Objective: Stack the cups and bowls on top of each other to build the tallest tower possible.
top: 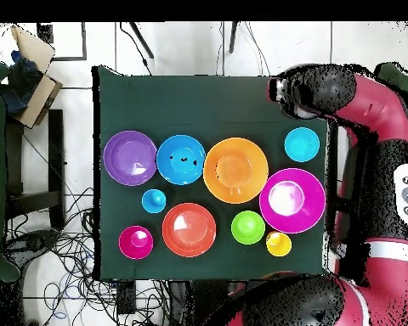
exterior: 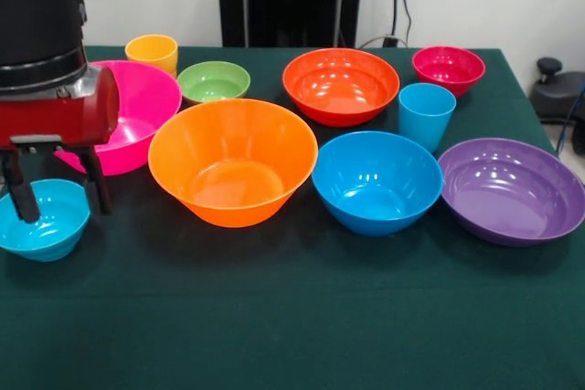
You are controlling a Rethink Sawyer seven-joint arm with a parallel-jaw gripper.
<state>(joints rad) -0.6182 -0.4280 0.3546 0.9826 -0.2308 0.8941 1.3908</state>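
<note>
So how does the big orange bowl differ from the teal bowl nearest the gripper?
The orange bowl is far larger and deeper than the teal bowl. It stands free mid-table, while the teal bowl sits near the table's edge with the gripper raised well above the table, off to its side. Both are glossy, upright and empty.

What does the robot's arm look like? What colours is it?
The arm is chunky and round, made of glossy red shells with black sections and a silvery metal ring between them. At its end sits the gripper, with two thin black fingers pointing down. From above, the arm shows the same red and black, plus a light grey panel with small round buttons.
</note>
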